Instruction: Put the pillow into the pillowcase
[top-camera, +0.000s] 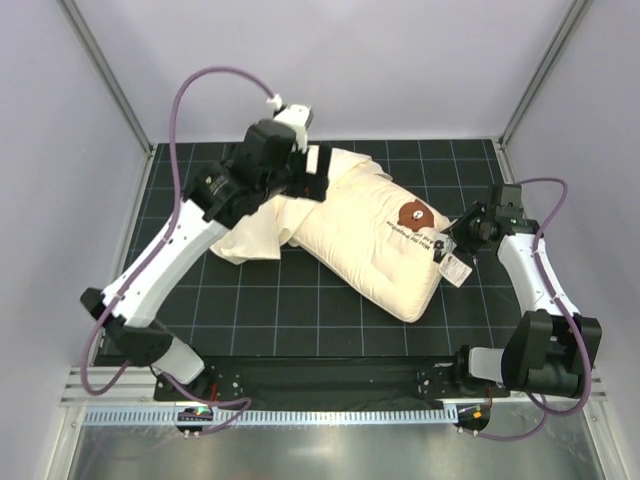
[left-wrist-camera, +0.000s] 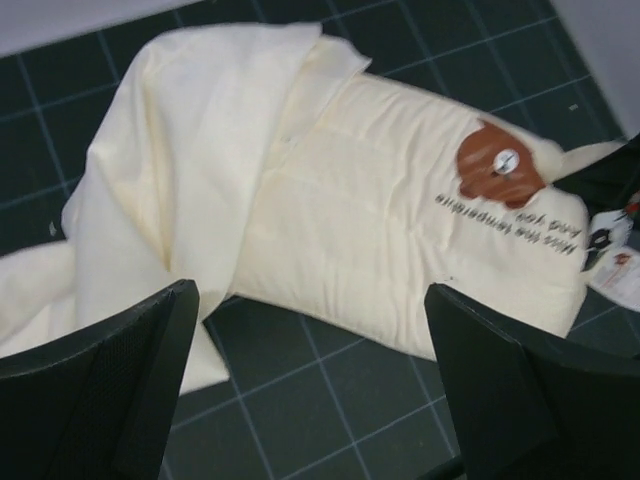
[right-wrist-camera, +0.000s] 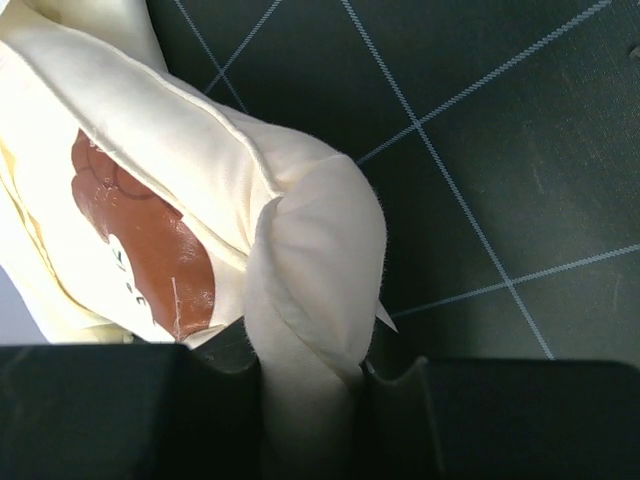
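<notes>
The pillow (top-camera: 365, 245), thick and cream with a round brown logo (top-camera: 412, 214) and a white tag (top-camera: 455, 268), lies slanted across the black grid mat. The thin wrinkled pillowcase (top-camera: 250, 232) is bunched at its left end and drapes over that end (left-wrist-camera: 170, 150). My left gripper (left-wrist-camera: 310, 390) hovers open above the pillowcase at the pillow's (left-wrist-camera: 380, 250) left end, with nothing between its fingers (left-wrist-camera: 110, 390). My right gripper (right-wrist-camera: 310, 400) is shut on the pillow's right corner (right-wrist-camera: 315, 250), close to the logo (right-wrist-camera: 140, 230). In the top view it (top-camera: 452, 238) sits at the pillow's right end.
The black grid mat (top-camera: 280, 310) covers the table between white enclosure walls and metal posts. The left arm (top-camera: 170, 250) reaches diagonally over the mat's left side and hides part of the pillowcase. A metal rail (top-camera: 300, 415) runs along the near edge.
</notes>
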